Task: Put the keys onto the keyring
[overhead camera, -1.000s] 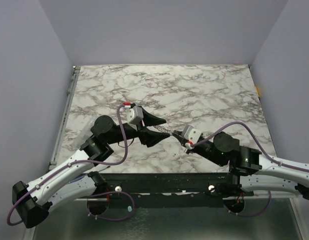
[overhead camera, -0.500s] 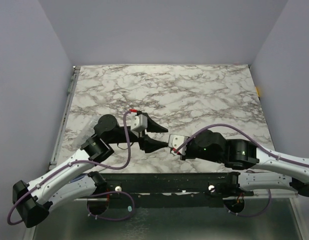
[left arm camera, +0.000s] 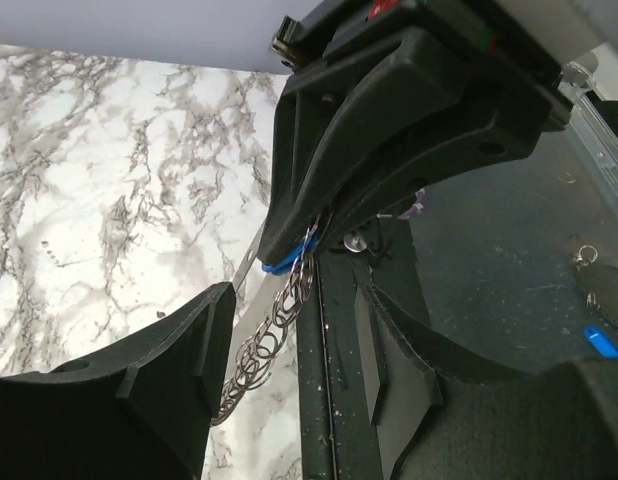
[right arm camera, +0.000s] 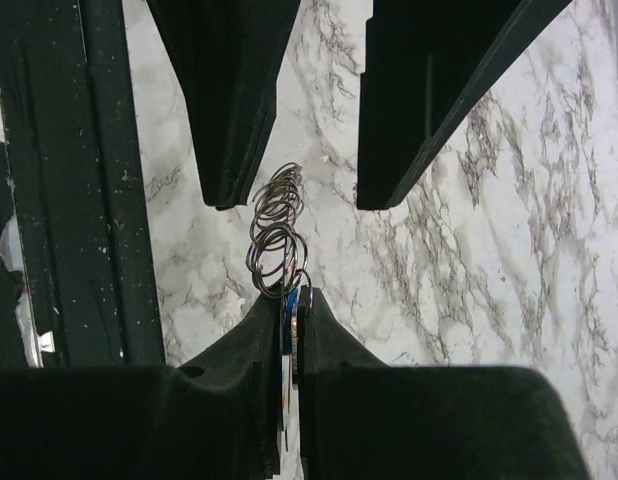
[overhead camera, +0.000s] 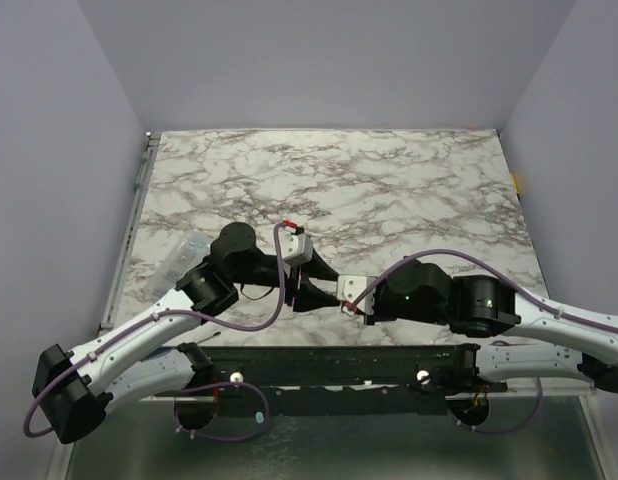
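Pinching the blue key point(right arm camera: 287, 335) is my right gripper point(right arm camera: 292, 300), its jaws pressed together so that only a sliver of blue plastic shows between them, close to the near edge of the table point(right arm camera: 469, 260). From that pinch a chain of small silver rings point(right arm camera: 274, 225) runs out toward my left gripper point(left arm camera: 294, 295). Its jaws stand apart, one on each side of the chain, touching nothing that I can see. (The wide loop of the keyring and the silver keys I cannot pick out from here.) I judge the chain light and limp. It will sag and swing, giving no stiffness to push against, and metal rings are slick between hard pads. The best hold is flat across the outermost rings, near the free end, squeezing gently so they lie stacked rather than skating out sideways. Beyond both hands the marble runs on.
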Robot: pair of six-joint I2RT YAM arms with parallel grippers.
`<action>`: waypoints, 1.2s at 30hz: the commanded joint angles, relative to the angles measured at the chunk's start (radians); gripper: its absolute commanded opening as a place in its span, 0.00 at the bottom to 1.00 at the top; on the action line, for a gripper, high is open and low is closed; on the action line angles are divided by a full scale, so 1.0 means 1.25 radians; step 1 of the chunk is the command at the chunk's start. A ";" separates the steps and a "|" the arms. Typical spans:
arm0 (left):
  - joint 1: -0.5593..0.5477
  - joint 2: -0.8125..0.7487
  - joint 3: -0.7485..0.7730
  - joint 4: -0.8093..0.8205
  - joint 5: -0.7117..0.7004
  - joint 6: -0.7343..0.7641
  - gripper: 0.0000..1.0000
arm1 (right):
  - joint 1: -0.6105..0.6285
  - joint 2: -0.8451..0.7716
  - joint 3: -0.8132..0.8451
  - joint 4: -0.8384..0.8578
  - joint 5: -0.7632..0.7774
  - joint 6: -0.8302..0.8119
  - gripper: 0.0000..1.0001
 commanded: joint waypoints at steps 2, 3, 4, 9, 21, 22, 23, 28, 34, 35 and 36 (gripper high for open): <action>-0.018 0.020 0.015 0.022 0.056 -0.017 0.56 | 0.006 -0.007 0.040 -0.014 -0.027 -0.007 0.01; -0.024 0.023 0.013 0.026 0.054 -0.020 0.55 | 0.006 -0.006 0.042 -0.014 -0.031 -0.006 0.01; -0.028 0.025 0.012 0.029 0.051 -0.021 0.55 | 0.005 -0.004 0.045 -0.013 -0.034 -0.006 0.01; -0.044 0.024 0.007 0.044 0.022 -0.027 0.50 | 0.005 0.010 0.052 -0.007 -0.045 -0.003 0.01; -0.056 0.008 -0.015 0.049 -0.045 -0.016 0.42 | 0.005 0.028 0.069 0.013 -0.060 -0.004 0.01; -0.056 0.009 -0.016 0.049 -0.047 -0.016 0.42 | 0.005 0.027 0.069 0.015 -0.061 -0.004 0.01; -0.056 0.011 -0.015 0.049 -0.044 -0.015 0.42 | 0.005 0.026 0.070 0.016 -0.063 -0.005 0.01; -0.057 0.020 -0.014 0.046 -0.034 -0.014 0.40 | 0.005 0.023 0.067 0.020 -0.063 -0.011 0.01; -0.057 0.026 -0.015 0.045 -0.037 -0.011 0.22 | 0.005 0.018 0.061 0.032 -0.068 -0.016 0.01; -0.057 0.027 -0.015 0.046 -0.037 -0.011 0.23 | 0.005 0.016 0.061 0.036 -0.069 -0.017 0.00; -0.058 0.028 -0.015 0.045 -0.035 -0.009 0.26 | 0.006 0.012 0.060 0.043 -0.069 -0.019 0.01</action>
